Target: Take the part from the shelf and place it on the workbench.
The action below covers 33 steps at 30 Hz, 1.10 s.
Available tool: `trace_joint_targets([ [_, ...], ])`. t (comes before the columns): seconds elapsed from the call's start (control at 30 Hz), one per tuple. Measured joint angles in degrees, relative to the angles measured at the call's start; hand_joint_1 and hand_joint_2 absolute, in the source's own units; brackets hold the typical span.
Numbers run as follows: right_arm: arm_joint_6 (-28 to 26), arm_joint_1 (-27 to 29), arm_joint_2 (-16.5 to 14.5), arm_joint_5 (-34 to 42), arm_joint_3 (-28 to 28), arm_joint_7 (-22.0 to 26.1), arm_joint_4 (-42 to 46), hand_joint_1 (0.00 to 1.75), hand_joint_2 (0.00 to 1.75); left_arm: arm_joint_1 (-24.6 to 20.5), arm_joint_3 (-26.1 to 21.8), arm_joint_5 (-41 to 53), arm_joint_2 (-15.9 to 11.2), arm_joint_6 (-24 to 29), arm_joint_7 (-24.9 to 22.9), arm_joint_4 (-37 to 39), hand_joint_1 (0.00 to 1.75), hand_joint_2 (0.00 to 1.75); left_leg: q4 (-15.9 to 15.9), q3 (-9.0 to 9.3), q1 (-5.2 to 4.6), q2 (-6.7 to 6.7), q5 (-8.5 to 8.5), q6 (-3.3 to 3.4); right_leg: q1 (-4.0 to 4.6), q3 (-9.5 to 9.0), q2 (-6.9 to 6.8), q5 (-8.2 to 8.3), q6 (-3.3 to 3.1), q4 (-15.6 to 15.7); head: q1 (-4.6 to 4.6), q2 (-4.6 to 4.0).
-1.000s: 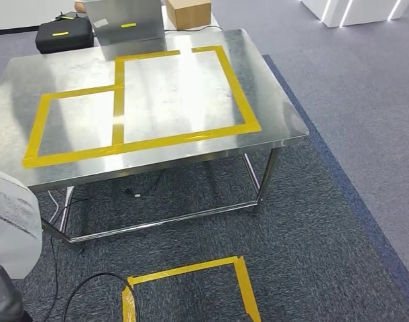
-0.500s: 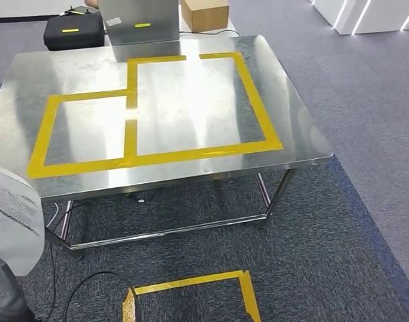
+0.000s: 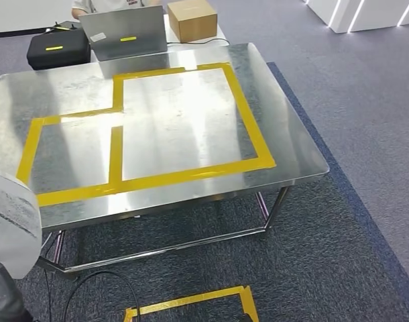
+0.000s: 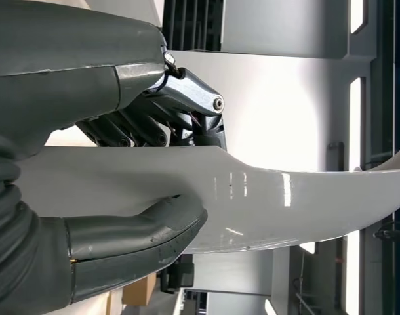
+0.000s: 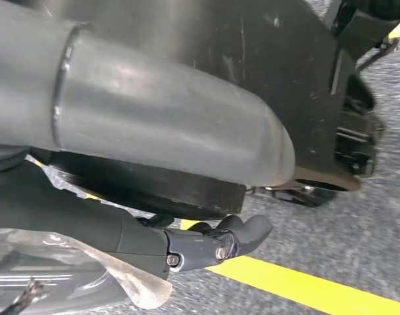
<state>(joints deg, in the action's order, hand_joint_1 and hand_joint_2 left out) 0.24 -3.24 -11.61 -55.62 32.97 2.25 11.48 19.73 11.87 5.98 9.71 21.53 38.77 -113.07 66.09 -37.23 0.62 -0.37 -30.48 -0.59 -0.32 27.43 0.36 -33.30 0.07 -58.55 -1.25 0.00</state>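
Note:
The part is a pale grey, curved, glossy panel (image 4: 297, 203). My left hand (image 4: 114, 157) grips it, the thick thumb (image 4: 138, 230) on one face and the dark fingers (image 4: 188, 98) on the other. In the head view the part (image 3: 10, 221) shows at the lower left, in front of the workbench's near left corner. The workbench (image 3: 294, 147) is a steel table marked with yellow tape rectangles (image 3: 192, 176), and nothing lies inside them. My right hand (image 5: 208, 243) hangs low over the carpet, fingers apart and holding nothing.
Behind the workbench stand a black case (image 3: 58, 47), a silver laptop (image 3: 124, 33) and a cardboard box (image 3: 192, 19), with a person (image 3: 108, 5) seated beyond. A yellow tape square (image 3: 192, 302) and a black cable (image 3: 91, 282) lie on the carpet in front.
The whole head picture has shifted as the camera moved; the workbench now sits a little lower and more to the left. The part stays in my left hand.

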Motion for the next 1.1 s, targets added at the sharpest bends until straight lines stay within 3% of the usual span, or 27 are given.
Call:
trace_joint_targets([
  [0.07, 0.01, -0.04, -0.01, -0.03, 0.03, 0.04, -0.03, 0.0, 0.0, 0.11, -0.01, 0.52, -0.07, 0.37, 0.0, 0.04, 1.75, 1.75, -3.66, 0.56, -0.27, 0.24, 2.97, 0.67, 0.1, -0.55, -0.03, -0.94, 0.57, 0.13, 0.09, 0.0],
  [0.17, 0.02, -0.21, -0.02, -0.09, 0.19, 0.11, 0.01, 0.0, 0.0, 0.41, -0.03, 4.38, -0.22, 2.38, 0.0, 0.3, 1.75, 1.75, -4.5, 1.1, -0.43, 0.31, 3.34, 1.65, 0.15, -1.33, -0.1, -1.55, 1.51, 0.83, 0.07, 0.0],
  [0.23, 0.02, -0.39, -0.01, -0.2, 0.31, 0.19, 0.07, 0.0, 0.0, 0.53, -0.09, 9.46, -0.37, 4.85, 0.0, 0.89, 1.75, 1.75, -5.59, 2.02, -0.16, 0.34, 3.22, 2.1, 0.15, -0.76, -0.18, -2.78, 2.04, -1.07, -0.11, 0.0],
  [0.27, 0.04, -0.43, 0.01, -0.3, 0.34, 0.2, 0.1, 0.0, 0.0, 0.59, -0.2, 12.46, -0.47, 6.24, -0.02, 1.4, 1.75, 1.75, -6.04, 2.48, -0.05, 0.39, 3.13, 2.34, 0.12, 1.01, -0.2, -3.92, 2.25, -3.98, -0.25, 0.0],
  [0.33, 0.16, -0.44, 0.02, -0.51, 0.42, 0.22, 0.1, 0.0, 0.0, 0.69, -0.74, 18.07, -0.79, 8.67, -0.14, 2.82, 1.75, 1.75, -6.37, 2.92, -0.07, 0.42, 2.78, 2.78, 0.08, 6.44, -0.23, -5.9, 2.56, -12.11, -0.45, 0.0],
  [0.37, 0.22, -0.42, 0.02, -0.6, 0.5, 0.22, 0.1, 0.0, 0.0, 0.78, -1.1, 20.1, -1.0, 9.52, -0.22, 3.57, 1.75, 1.75, -6.38, 3.12, -0.09, 0.38, 2.53, 2.93, 0.08, 8.91, -0.23, -5.89, 2.63, -14.98, -0.46, 0.0],
  [0.4, 0.27, -0.4, 0.02, -0.64, 0.59, 0.21, 0.1, 0.0, 0.0, 0.87, -1.45, 21.31, -1.19, 10.05, -0.28, 4.23, 1.75, 1.75, -6.38, 3.41, -0.11, 0.32, 2.25, 3.01, 0.09, 10.45, -0.23, -4.76, 2.64, -15.83, -0.49, 0.0],
  [0.47, 0.31, -0.4, 0.02, -0.69, 0.74, 0.21, 0.1, 0.0, 0.0, 0.97, -1.96, 21.98, -1.48, 10.46, -0.32, 5.17, 1.75, 1.75, -6.39, 4.37, -0.12, 0.16, 1.6, 2.93, 0.12, 10.12, -0.22, 0.46, 2.37, -11.06, -0.52, 0.0],
  [0.53, 0.34, -0.42, 0.05, -0.76, 0.79, 0.21, 0.1, 0.0, 0.0, 0.96, -2.32, 22.74, -1.68, 10.9, -0.49, 5.84, 1.75, 1.75, -6.36, 5.1, -0.22, 0.03, 0.94, 2.55, 0.27, 7.73, -0.2, 4.44, 1.79, -4.13, -0.48, 0.0],
  [0.6, 0.4, -0.47, 0.08, -0.99, 0.8, 0.21, 0.1, 0.0, 0.0, 0.92, -2.74, 26.3, -1.91, 12.29, -1.84, 6.43, 1.75, 1.75, -6.41, 5.17, -0.32, 0.0, 0.68, 1.93, 0.49, 6.22, -0.15, 4.68, 1.24, -1.04, -0.43, 0.01],
  [0.7, 0.74, -0.45, 0.04, -1.69, 0.84, 0.35, 0.1, 0.0, 0.0, 0.12, -3.89, 37.26, -3.16, 15.58, -6.96, 8.08, 1.75, 1.75, -6.39, 5.19, -0.35, 0.05, 0.44, 1.03, 0.17, 5.51, -0.11, 4.65, 0.53, 0.22, -0.38, 0.01],
  [0.73, 0.89, -0.46, 0.02, -2.02, 0.85, 0.46, 0.1, 0.0, 0.0, -0.52, -4.43, 40.61, -3.97, 16.18, -8.76, 9.02, 1.75, 1.75, -5.27, 4.78, -0.35, 0.06, -0.36, 0.69, -0.04, 5.23, -0.21, 4.77, 0.3, 0.58, -0.28, 0.01],
  [0.83, 1.35, -0.48, 0.0, -3.14, 0.86, 0.79, 0.1, 0.0, 0.0, -3.37, -6.26, 47.74, -7.1, 16.3, -13.02, 13.02, 1.75, 1.75, 3.96, 0.44, -0.04, 0.11, -4.86, -0.3, -0.21, 4.71, -0.56, 4.71, -0.2, 0.95, -0.04, 0.0],
  [0.87, 1.49, -0.48, 0.0, -3.57, 0.86, 0.84, 0.1, 0.0, 0.0, -4.63, -6.79, 49.51, -8.18, 16.04, -14.18, 14.66, 1.75, 1.75, 6.84, -1.05, 0.09, 0.11, -5.68, -0.52, -0.21, 4.67, -0.61, 4.65, -0.27, 0.93, -0.03, 0.0],
  [0.9, 1.64, -0.48, 0.0, -4.1, 0.85, 0.87, 0.1, 0.0, 0.0, -6.22, -7.27, 51.56, -9.39, 15.54, -15.55, 16.58, 1.75, 1.75, 7.97, -1.75, 0.21, 0.12, -5.38, -0.69, -0.21, 4.6, -0.62, 4.61, -0.29, 0.92, -0.03, 0.0],
  [0.93, 1.8, -0.5, 0.0, -4.66, 0.85, 0.89, 0.1, 0.0, 0.0, -8.2, -7.65, 53.77, -10.64, 14.87, -17.01, 18.71, 1.75, 1.75, 6.91, -1.44, 0.33, 0.13, -3.95, -0.8, -0.22, 4.51, -0.62, 4.58, -0.27, 0.91, -0.03, 0.0],
  [1.03, 2.2, -0.61, 0.0, -6.0, 0.8, 0.9, 0.1, 0.0, 0.0, -15.38, -8.14, 58.2, -14.08, 12.73, -20.17, 26.06, 1.75, 1.75, -3.58, 3.03, 0.61, 0.14, 1.71, -0.81, -0.11, 4.28, -0.55, 4.42, 0.11, 0.74, -0.02, 0.0],
  [1.1, 2.36, -0.7, 0.0, -6.37, 0.78, 0.92, 0.11, 0.0, 0.0, -19.14, -8.19, 58.62, -15.56, 12.09, -20.74, 30.28, 1.75, 1.75, -6.91, 4.33, 0.46, 0.12, 2.35, -0.39, 0.1, 4.53, -0.36, 4.48, 0.7, 0.63, -0.03, 0.0],
])
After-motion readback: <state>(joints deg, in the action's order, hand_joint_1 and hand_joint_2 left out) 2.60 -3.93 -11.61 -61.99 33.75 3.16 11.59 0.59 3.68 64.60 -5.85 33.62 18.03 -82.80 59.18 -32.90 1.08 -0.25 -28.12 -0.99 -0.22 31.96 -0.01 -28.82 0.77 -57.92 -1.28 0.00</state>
